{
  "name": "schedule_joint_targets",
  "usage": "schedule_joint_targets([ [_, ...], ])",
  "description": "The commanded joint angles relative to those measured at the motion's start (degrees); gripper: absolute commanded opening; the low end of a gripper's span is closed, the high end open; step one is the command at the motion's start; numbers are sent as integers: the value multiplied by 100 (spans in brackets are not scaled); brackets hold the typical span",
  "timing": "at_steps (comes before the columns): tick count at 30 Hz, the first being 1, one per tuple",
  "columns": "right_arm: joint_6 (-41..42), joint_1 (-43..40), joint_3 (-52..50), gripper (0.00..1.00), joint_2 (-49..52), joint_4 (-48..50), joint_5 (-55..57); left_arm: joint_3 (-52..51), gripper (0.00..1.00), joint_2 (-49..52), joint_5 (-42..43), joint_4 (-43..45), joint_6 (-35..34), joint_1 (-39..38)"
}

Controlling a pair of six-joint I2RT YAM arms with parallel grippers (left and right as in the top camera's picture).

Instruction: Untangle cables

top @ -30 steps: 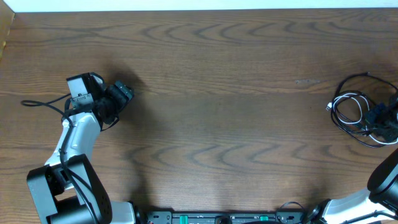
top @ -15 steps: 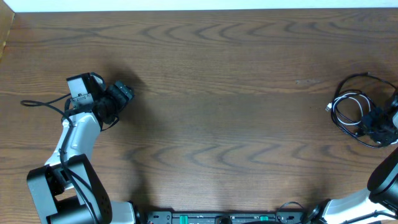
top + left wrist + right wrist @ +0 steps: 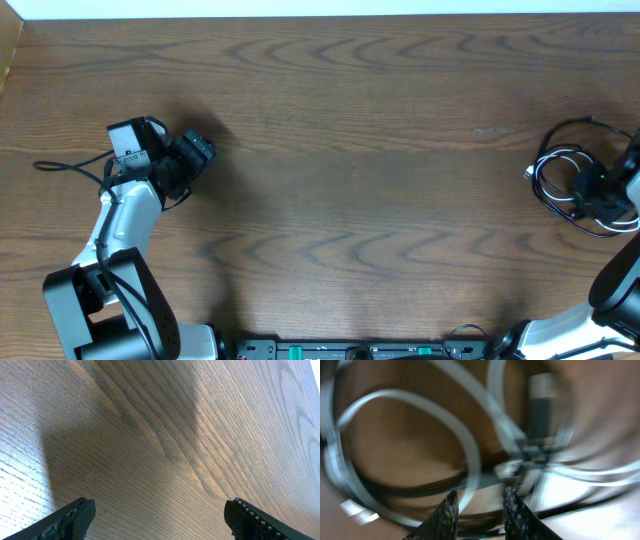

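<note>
Edging leftward since a moment ago, the right pincer (image 3: 601,190) sits over the tangled cables (image 3: 542,170), fingers (image 3: 447,512) slightly parted. Meanwhile the left pincer (image 3: 167,520) hangs wide apart above the surface (image 3: 165,435).

Soft, even light from above falls on the dark wooden table (image 3: 350,200) in the overhead view, which is sharp except for the motion-blurred right gripper, with a faint diffuse shadow beside the left arm (image 3: 125,215) and an overexposed white strip along the top edge. The left wrist view is crisp and brighter, its wood grain clear, with a pale sheen at lower left and a broad soft-edged shadow across the middle. The right wrist view is heavily blurred, the cables (image 3: 472,460) smeared into streaks, the white one glaring, and only the right gripper (image 3: 479,512) looks fairly crisp.
</note>
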Motion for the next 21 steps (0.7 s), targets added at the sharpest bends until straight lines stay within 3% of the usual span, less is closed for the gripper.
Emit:
schedule_joint_targets([
  [1,-170,284,-39,28,-140,52,-546,-7,88,-68,-68,0,31,13],
  [10,-190,1311,-96,33,-140,330,-546,-9,88,-68,-72,4,31,-177],
  [21,-188,2680,-938,44,-140,1878,-525,-9,91,-68,-74,7,33,-601],
])
